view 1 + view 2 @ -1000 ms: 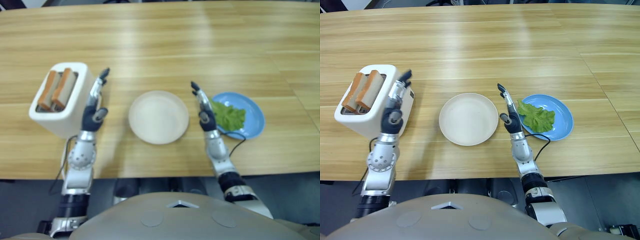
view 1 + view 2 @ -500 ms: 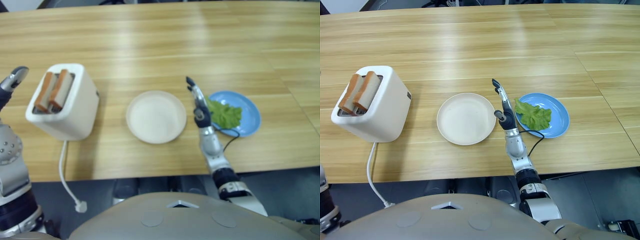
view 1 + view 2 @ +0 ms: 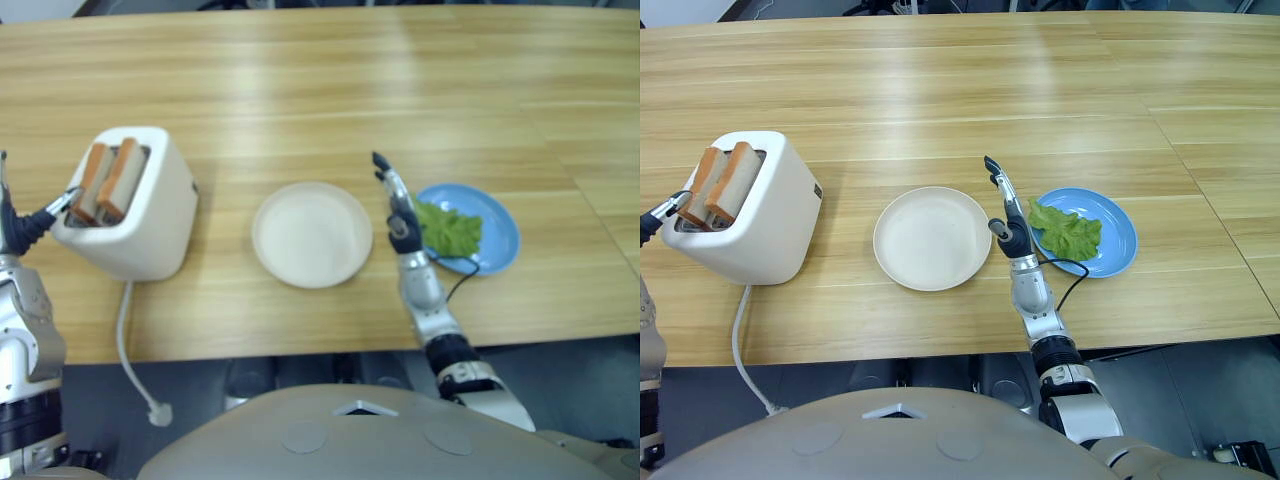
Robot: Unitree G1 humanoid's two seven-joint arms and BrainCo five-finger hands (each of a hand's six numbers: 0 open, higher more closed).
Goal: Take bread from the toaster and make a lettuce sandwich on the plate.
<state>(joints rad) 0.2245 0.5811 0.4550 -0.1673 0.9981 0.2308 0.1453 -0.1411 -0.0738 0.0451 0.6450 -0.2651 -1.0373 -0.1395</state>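
**Fingers spread and empty on both hands, bread in the toaster**

Fingers (image 3: 385, 176) of the right hand (image 3: 401, 212) were stretched out straight and held nothing. That hand stood edge-on above the worktop (image 3: 300, 90), in the gap between the pale plate (image 3: 312, 233) and the blue plate (image 3: 500, 240). The left hand (image 3: 16, 230) was at the far left, its fingers (image 3: 58, 204) uncurled and empty, one tip right at the near left corner of the toaster (image 3: 140, 220); whether it touched could not be told. Two slices of bread (image 3: 110, 180) stood upright in the toaster's slots, side by side. The pale plate lay bare at the centre. A lettuce leaf (image 3: 450, 228) lay on the blue plate. The toaster's white cord (image 3: 126, 330) trailed over the near edge of the worktop.
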